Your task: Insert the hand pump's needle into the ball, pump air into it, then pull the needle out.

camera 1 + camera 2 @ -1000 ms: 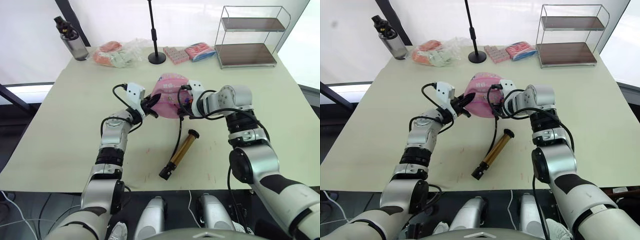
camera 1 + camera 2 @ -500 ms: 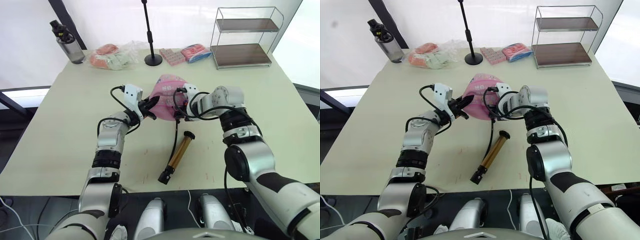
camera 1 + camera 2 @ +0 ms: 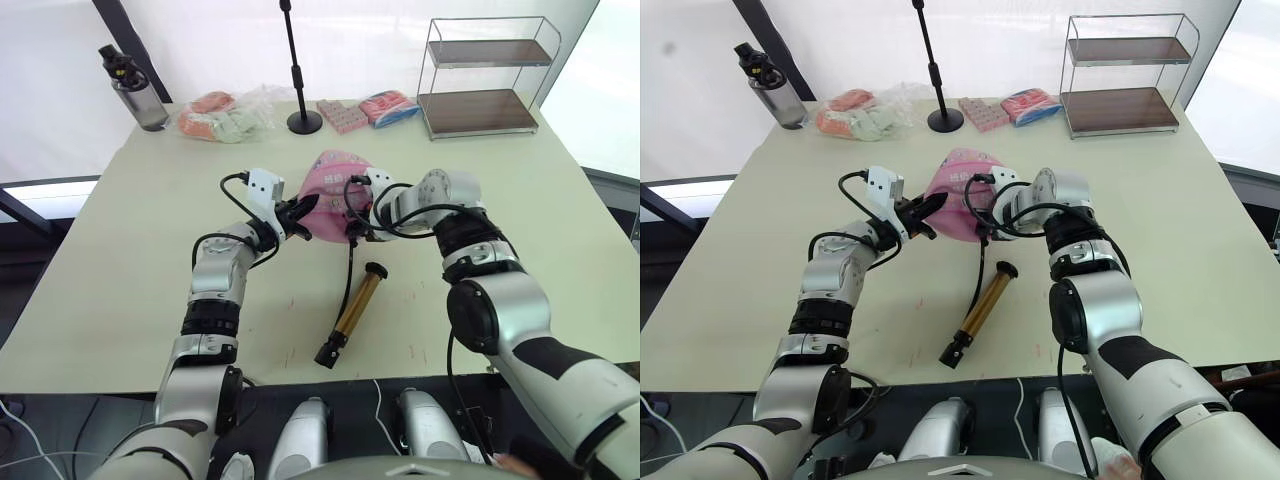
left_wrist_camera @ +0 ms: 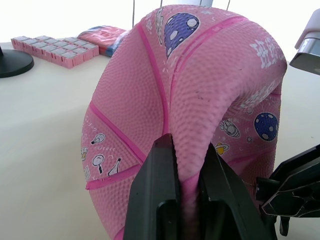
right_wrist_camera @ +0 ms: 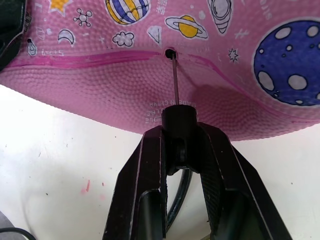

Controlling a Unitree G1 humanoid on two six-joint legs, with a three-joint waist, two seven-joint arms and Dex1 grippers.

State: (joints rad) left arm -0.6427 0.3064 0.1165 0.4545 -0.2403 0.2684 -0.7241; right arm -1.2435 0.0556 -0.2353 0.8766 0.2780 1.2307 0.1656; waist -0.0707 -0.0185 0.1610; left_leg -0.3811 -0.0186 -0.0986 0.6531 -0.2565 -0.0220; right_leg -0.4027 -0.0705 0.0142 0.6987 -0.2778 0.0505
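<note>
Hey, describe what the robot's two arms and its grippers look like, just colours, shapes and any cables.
Both arms are glossy silver rounded shells joined by black ribbed joints, with looping black cables running along the forearms. A small white boxy camera housing sits at each wrist. The left gripper and right gripper each have two tapered matte black fingers.
</note>
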